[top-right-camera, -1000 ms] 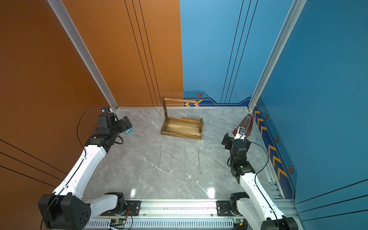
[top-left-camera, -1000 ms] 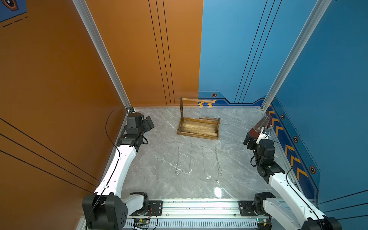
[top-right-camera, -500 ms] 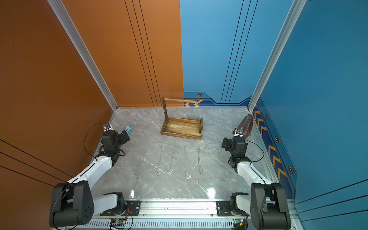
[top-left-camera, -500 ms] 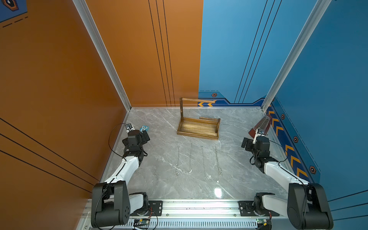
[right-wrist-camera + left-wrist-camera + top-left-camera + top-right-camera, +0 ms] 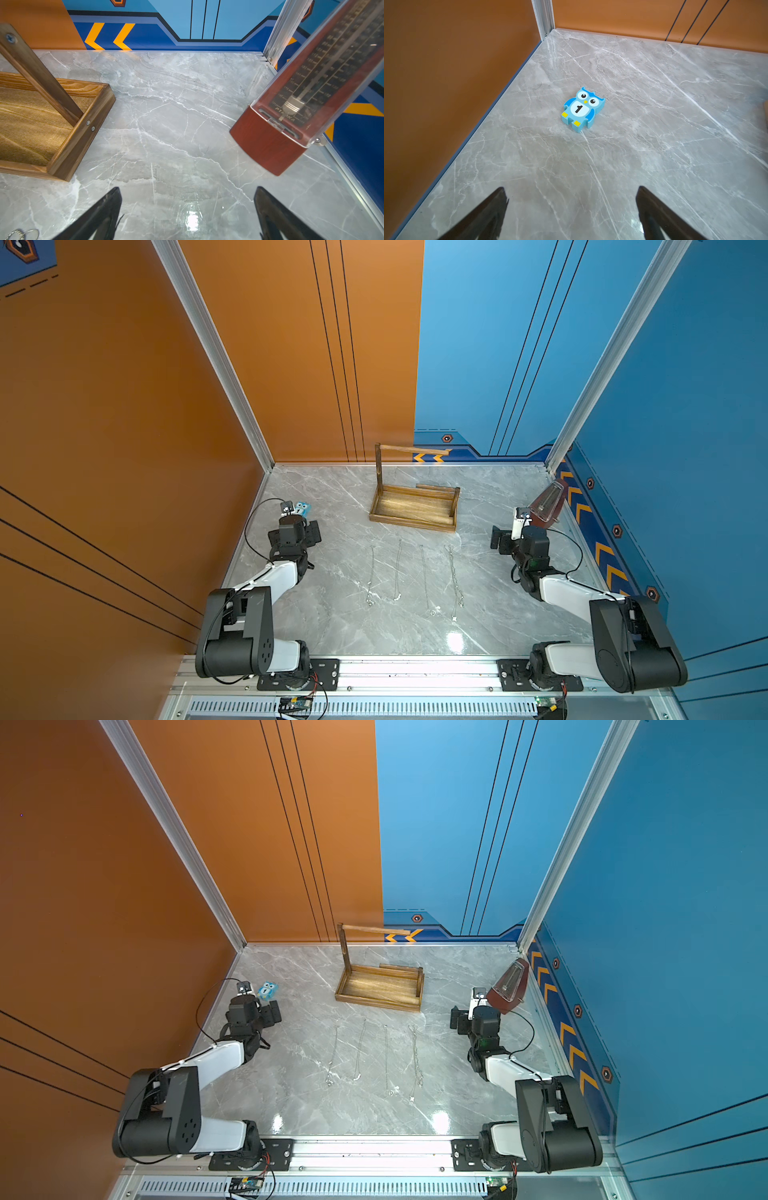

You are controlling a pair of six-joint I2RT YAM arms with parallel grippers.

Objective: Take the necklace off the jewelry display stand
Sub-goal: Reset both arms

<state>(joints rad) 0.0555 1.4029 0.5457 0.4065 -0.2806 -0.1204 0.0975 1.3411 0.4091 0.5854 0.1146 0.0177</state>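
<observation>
At the back of the grey marble table (image 5: 332, 639): brown wooden jewelry display stand (image 5: 413, 524), with shallow rectangular tray base, one thin upright post and horizontal top rod. Nothing hanging on the rod in both top views, so the taking-off is likely finished already.

In front of the stand, well apart from its tray: four thin silver chain necklaces (image 5: 397, 568), laid flat, straight and side by side, pendants at the ends far from the stand. Probably spread this way to keep the fine links from tangling.

To the left of the stand, low and folded: left gripper (image 5: 571, 187), black fingers spread wide, grasping nothing, with only a small blue owl-shaped block with number 1 (image 5: 582, 110) ahead of it. To the right of the stand: right gripper (image 5: 187, 187), also released and empty, between the tray corner and a dark red pyramid-shaped metronome (image 5: 270, 149) with clear front cover. Looks like a rest posture, out of the way of the chains.

On the stand, stained wood with strong grain and visible screws. Below, glossy veined stone, probably slippery for such light chains. On the metronome, smooth hard case. For the owl, thick flat-cut body; material not possible to tell.
</observation>
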